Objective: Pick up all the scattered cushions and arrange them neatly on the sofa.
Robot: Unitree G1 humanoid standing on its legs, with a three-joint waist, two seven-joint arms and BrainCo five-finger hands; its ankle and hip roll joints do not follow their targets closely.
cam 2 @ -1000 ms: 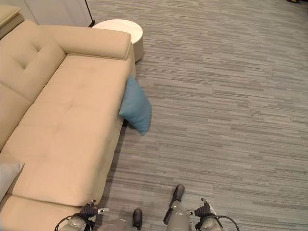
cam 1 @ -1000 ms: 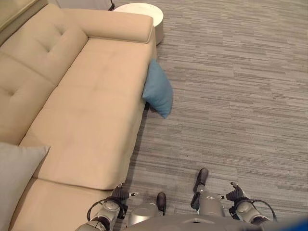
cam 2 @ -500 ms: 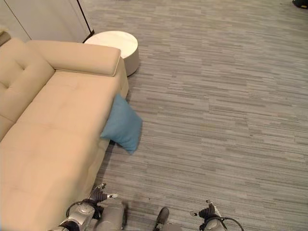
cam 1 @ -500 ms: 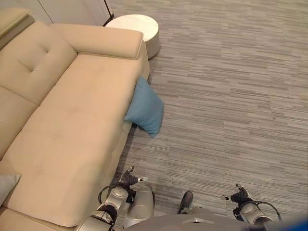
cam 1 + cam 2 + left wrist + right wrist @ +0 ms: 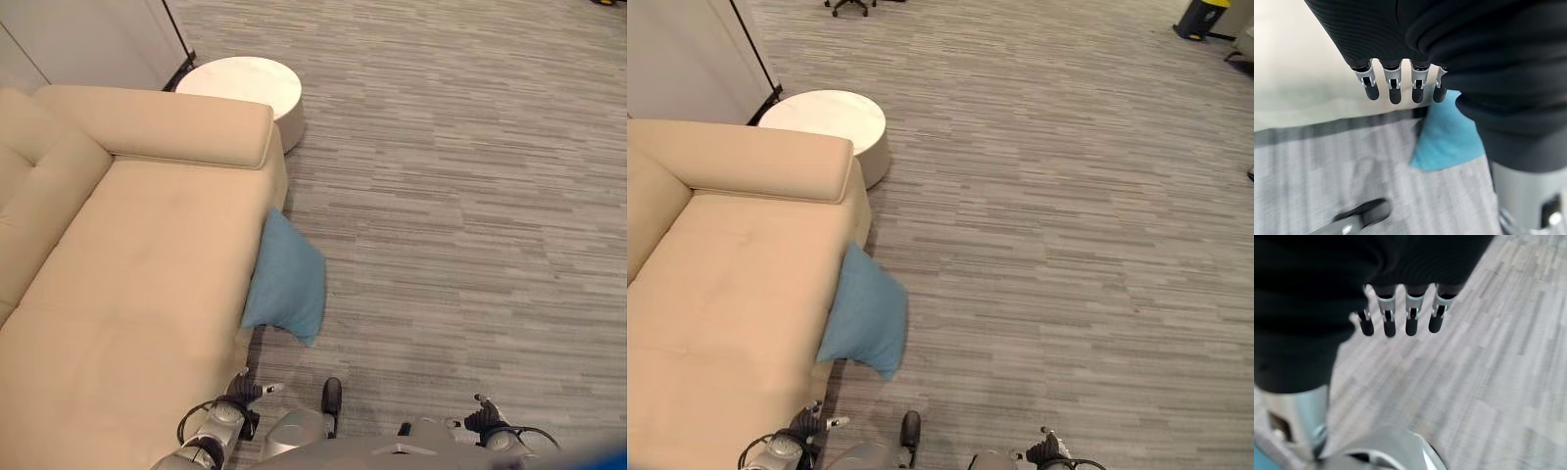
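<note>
A blue cushion (image 5: 287,284) stands on the grey striped carpet floor (image 5: 460,196), propped against the front edge of the beige sofa (image 5: 137,284), with its lower corner resting on the carpet. From the middle of the left eye view it sits at about seven o'clock. A round white side table (image 5: 245,83) stands just beyond the sofa's armrest (image 5: 162,125), up at about eleven o'clock. The robot's left hand (image 5: 1396,88) hangs low near the sofa front, fingers straight and relaxed, holding nothing, with the cushion showing past them. Its right hand (image 5: 1400,320) hangs over bare carpet at about five o'clock, fingers likewise loose and straight, empty.
</note>
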